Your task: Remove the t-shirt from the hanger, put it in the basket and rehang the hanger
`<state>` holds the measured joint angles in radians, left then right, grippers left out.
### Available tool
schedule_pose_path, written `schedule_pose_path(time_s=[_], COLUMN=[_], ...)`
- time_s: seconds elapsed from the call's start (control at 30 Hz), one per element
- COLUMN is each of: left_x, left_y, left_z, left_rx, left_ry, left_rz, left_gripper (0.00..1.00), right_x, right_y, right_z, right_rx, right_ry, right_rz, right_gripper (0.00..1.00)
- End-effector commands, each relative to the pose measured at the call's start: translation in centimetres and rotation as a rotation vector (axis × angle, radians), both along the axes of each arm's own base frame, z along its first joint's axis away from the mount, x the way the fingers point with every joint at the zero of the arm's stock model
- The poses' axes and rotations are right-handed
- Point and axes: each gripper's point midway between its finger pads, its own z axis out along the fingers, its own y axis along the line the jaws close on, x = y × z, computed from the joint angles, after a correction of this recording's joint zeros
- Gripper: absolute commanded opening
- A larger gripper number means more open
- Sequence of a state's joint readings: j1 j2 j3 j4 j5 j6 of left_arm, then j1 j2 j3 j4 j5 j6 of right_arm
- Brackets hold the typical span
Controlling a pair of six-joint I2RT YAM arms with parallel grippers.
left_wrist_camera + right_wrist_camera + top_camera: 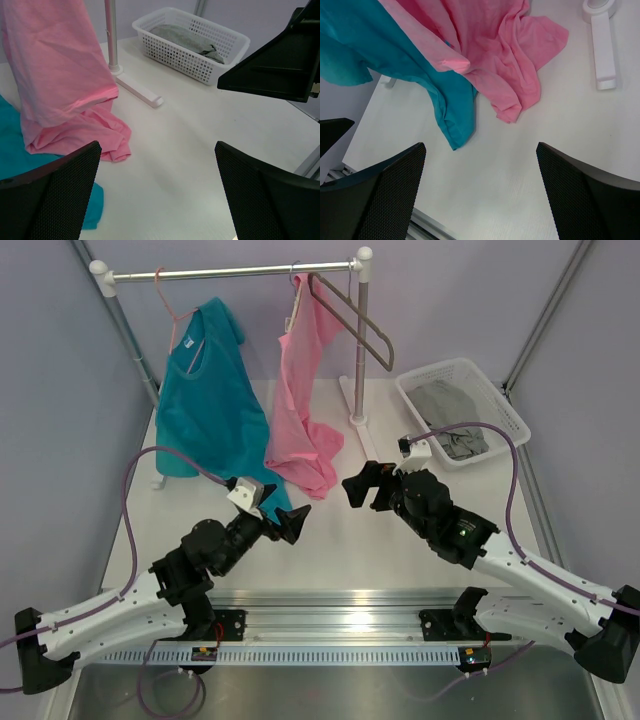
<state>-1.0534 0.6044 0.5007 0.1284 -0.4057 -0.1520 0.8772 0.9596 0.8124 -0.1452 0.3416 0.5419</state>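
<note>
The pink t-shirt (300,380) hangs from the rail, and its lower end lies bunched on the table. It also shows in the left wrist view (60,85) and the right wrist view (505,65). Of the cream hanger (296,298), only a bit at the shirt's neck shows. My left gripper (286,521) is open and empty, high over the table just in front of the teal hem; between its jaws (160,200) is bare table. My right gripper (360,486) is open and empty, right of the pink heap, over bare table (480,195).
A teal t-shirt (205,400) hangs on a thin pink hanger at the left, its hem beside the pink heap. A dark hanger (352,315) hangs empty at the right. The rack post and foot (358,405) stand behind. A white basket (505,405) holds a grey garment (450,415).
</note>
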Motion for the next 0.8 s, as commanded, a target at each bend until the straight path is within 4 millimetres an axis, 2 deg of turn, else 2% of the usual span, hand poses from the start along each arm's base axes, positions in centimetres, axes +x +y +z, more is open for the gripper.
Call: schedule_pose_path(time_s=[0.0,0.1,0.23,0.27,0.37,0.4,0.47,0.5,0.57,0.6,0.7,0.77], left_x=[-0.5,-0.1,1.4,1.6,1.9,1.9,2.3,3.3,4.8,5.8,8.2,9.7], left_y=[-0.8,-0.5,1.0,1.0,1.4,1.4,1.7,2.1,2.2,1.4,1.0,0.4], left_z=[2.6,3.5,5.6,8.5,11.9,14.7,17.2,18.8,19.9,20.8,21.5,23.0], left_rx=[-0.072,-0.076,-0.057,-0.075,-0.036,-0.065,-0.043,0.017,0.084,0.123,0.171,0.158], left_ry=[-0.031,-0.038,-0.054,-0.070,-0.084,-0.107,-0.149,-0.170,-0.179,-0.173,-0.156,-0.158], left_rz=[-0.045,-0.017,0.103,0.118,0.140,0.144,0.164,0.226,0.291,0.303,0.302,0.284], left_gripper=[0.99,0.99,0.99,0.99,0.98,0.97,0.96,0.95,0.95,0.95,0.90,0.83], right_x=[-0.2,-0.2,-0.1,0.0,-0.1,-0.2,-0.5,-0.6,-0.6,-0.6,-0.7,-0.7], right_y=[0.3,0.2,-0.2,-0.3,-0.3,-0.3,-0.1,0.1,0.4,0.5,1.0,1.4], right_z=[1.7,1.9,2.0,2.1,2.2,2.1,2.0,1.9,1.7,1.7,1.4,1.2], right_rx=[0.037,0.031,0.025,0.025,0.029,0.026,0.013,0.012,0.010,0.010,0.000,-0.012], right_ry=[-0.047,-0.040,-0.052,-0.052,-0.050,-0.050,-0.066,-0.069,-0.068,-0.068,-0.047,-0.029], right_rz=[0.019,0.012,-0.005,-0.008,-0.008,-0.001,0.028,0.046,0.054,0.061,0.082,0.097], right_gripper=[1.00,0.99,1.00,0.99,1.00,1.00,0.99,0.99,0.99,1.00,1.00,0.99])
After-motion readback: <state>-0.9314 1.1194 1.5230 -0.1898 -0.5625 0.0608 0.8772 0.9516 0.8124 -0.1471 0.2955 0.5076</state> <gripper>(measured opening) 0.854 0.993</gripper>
